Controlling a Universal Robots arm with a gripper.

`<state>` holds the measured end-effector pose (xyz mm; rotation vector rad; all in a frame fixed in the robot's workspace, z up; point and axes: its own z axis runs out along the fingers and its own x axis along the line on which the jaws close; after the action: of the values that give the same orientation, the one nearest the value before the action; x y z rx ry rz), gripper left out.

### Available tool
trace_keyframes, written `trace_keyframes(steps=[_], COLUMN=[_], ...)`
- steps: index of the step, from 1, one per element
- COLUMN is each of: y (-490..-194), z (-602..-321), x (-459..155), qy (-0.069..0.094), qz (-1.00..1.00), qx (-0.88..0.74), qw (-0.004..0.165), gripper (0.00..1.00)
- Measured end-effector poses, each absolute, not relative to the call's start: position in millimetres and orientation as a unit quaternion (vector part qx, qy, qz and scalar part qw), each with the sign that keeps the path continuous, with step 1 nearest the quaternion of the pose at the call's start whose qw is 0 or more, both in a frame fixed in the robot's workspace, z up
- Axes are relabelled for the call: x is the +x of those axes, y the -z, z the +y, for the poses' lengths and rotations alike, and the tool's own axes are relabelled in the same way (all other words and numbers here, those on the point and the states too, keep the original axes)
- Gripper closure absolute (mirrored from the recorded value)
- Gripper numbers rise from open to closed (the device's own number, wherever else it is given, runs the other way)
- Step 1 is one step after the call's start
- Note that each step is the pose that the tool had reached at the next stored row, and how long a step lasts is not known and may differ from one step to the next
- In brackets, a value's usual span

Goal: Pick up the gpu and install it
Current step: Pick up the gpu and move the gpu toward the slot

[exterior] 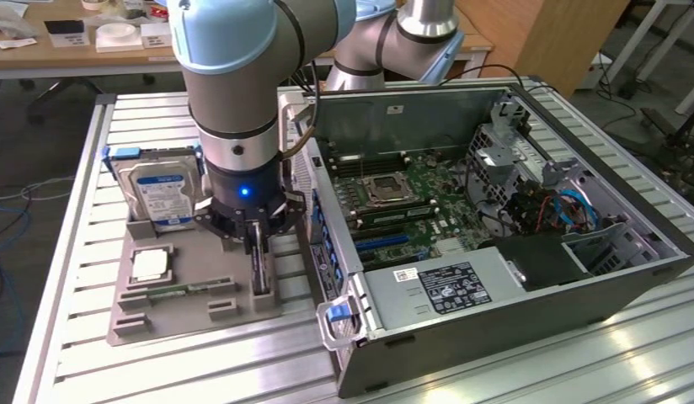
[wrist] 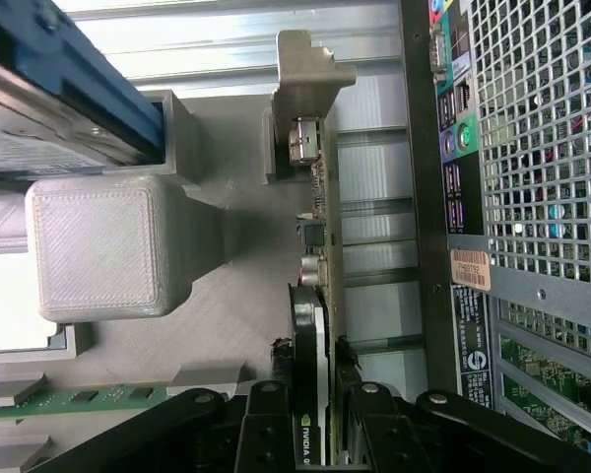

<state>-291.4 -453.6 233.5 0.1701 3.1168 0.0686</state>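
We see a metal worktop (exterior: 77, 252) made of long silver slats, with a wooden desk (exterior: 55, 55) far behind it.

From the exterior view, a grey holder tray (exterior: 178, 316) lies on the worktop. A hard drive (exterior: 162, 194) stands upright at the back of the tray, and a thin green memory stick (exterior: 173, 290) lies flat near the front. The gpu (exterior: 260, 273) stands on its edge in a slot on the side of the tray towards the exterior view's right. The robot arm (exterior: 240, 84) reaches straight down, and its pincer (exterior: 255, 240) is right on top of the gpu. Just beside the tray, on the exterior view's right, an open computer case (exterior: 527, 295) lies on its side.

From the wrist view, we look along the thin edge of the gpu (wrist: 310, 246). The pincer (wrist: 312, 347) is narrow, closed on the gpu, with one black finger (wrist: 271, 414) against each face. The card's pale metal bracket (wrist: 310, 64) is at the far end. The gpu sits between a grey block (wrist: 103, 246) of the tray and the case's mesh wall (wrist: 542, 148).
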Motion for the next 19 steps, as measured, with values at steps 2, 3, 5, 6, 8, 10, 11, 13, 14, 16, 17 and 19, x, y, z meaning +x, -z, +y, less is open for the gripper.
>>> trace_keyframes(steps=[2,3,5,6,8,10,11,13,14,16,17,19], y=[-233.5,-233.5,-233.5,-233.5,-233.4,-233.4,-233.4,-233.4,-233.5,-235.6,-237.4,-241.6], z=[-453.7,-453.7,-453.6,-453.6,-453.6,-453.6,-453.6,-453.7,-453.6,-453.6,-453.6,-453.6], x=[-291.4,-291.4,-291.5,-291.5,-291.4,-291.4,-291.5,-291.4,-291.4,-291.4,-291.4,-291.4], qy=[-0.022,-0.022,-0.022,-0.022,-0.022,-0.022,-0.022,-0.022,-0.022,-0.022,-0.022,-0.022], qz=[0.998,0.998,0.998,0.999,0.999,0.999,0.999,0.999,0.999,0.999,0.999,0.999], qx=[0.054,0.054,0.051,0.046,0.041,0.041,0.041,0.041,0.041,0.041,0.041,0.041], qw=[0.01,0.01,0.01,0.009,0.009,0.009,0.009,0.009,0.009,0.009,0.009,0.009], gripper=[0.73,0.73,0.73,0.73,0.73,0.73,0.73,0.73,0.73,0.73,0.73,0.73])
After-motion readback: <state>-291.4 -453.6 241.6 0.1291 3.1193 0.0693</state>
